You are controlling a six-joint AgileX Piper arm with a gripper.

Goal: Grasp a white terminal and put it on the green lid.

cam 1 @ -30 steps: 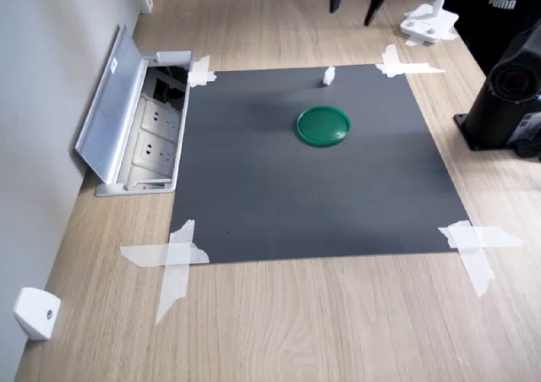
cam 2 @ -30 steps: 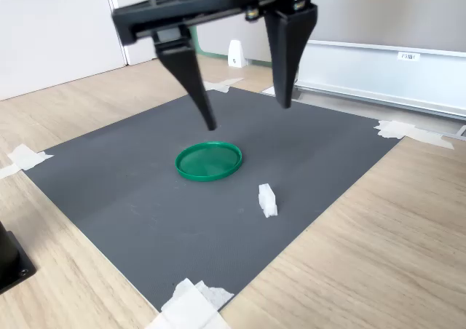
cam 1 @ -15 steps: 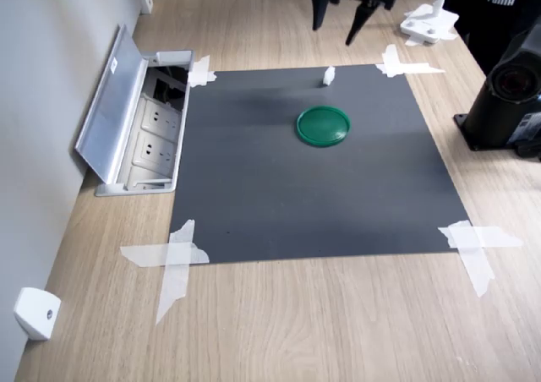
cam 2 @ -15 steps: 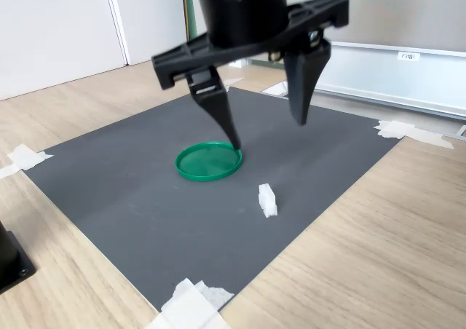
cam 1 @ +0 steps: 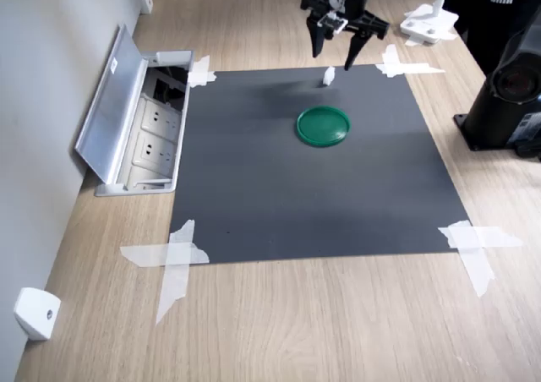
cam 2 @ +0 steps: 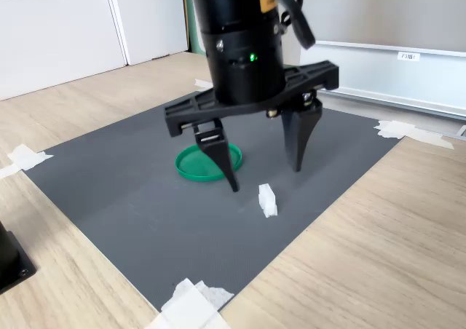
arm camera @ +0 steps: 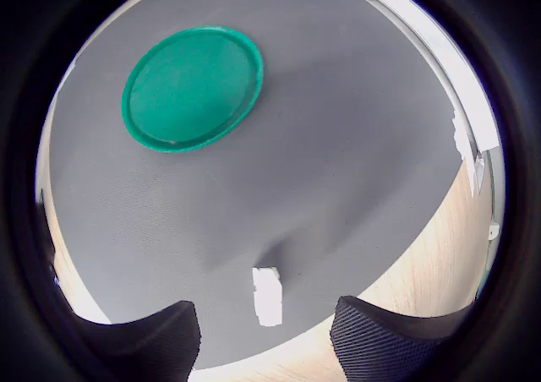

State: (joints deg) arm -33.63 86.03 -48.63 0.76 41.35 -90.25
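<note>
Wrist view shows my jaws spread wide around the white terminal [arm camera: 267,295] (tiny, upright); off-centre closing could topple it; green lid [arm camera: 192,88] sits at 11 o'clock.

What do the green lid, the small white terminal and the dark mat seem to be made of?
Green lid: probably moulded plastic, smooth and slightly glossy, with a raised rim.
White terminal: likely hard plastic, an opaque, blocky shape.
Dark mat: matte grey sheet, finely textured, maybe rubber or foam; unclear.

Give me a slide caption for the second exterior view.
Open pincer poised above the white terminal, beside the green lid.
</note>
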